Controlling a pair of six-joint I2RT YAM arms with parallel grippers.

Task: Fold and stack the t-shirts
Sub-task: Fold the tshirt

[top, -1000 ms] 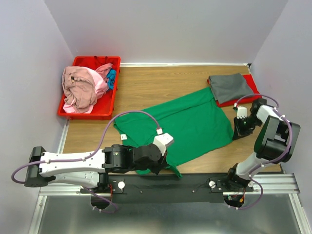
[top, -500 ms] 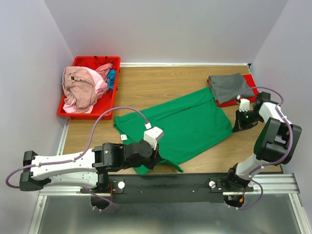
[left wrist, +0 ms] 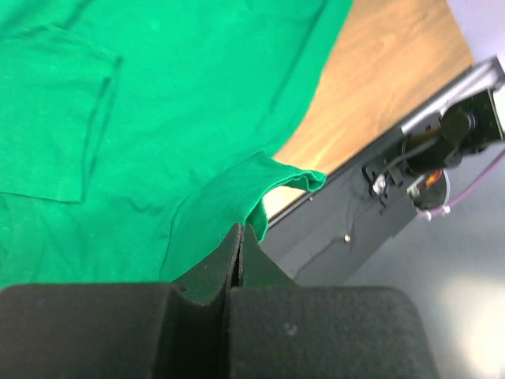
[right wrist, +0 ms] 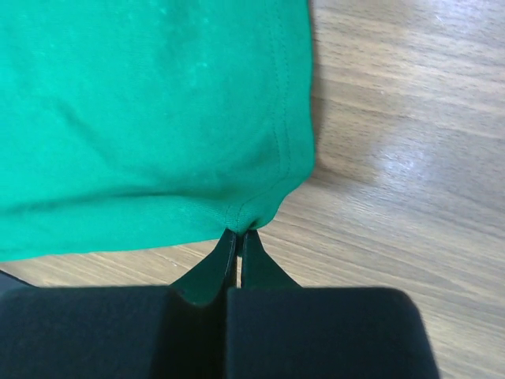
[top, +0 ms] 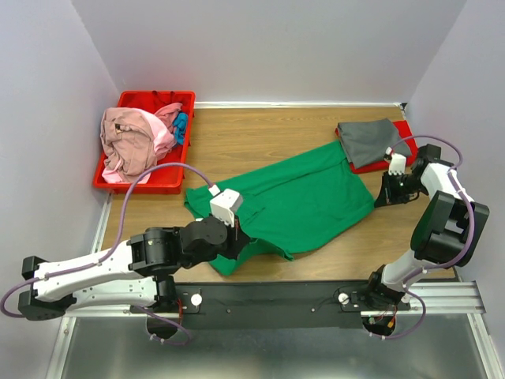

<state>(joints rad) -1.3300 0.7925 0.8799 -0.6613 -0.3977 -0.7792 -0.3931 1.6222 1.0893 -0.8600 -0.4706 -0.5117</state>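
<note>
Place: robot lab test cell.
Walls [top: 276,47]: bare and pale, boxing in the wooden table [top: 252,138] on three sides.
Mounting: two arms [top: 95,268] fixed to a metal rail [top: 454,292] at the near edge.
Wiring: purple cables [top: 162,166] looped in the open.
Props: shirt [top: 308,197] spread out, red bin [top: 142,99] of clothes.

No legible text or numbers anywhere, green t-shirt [top: 316,197] unmarked
</note>
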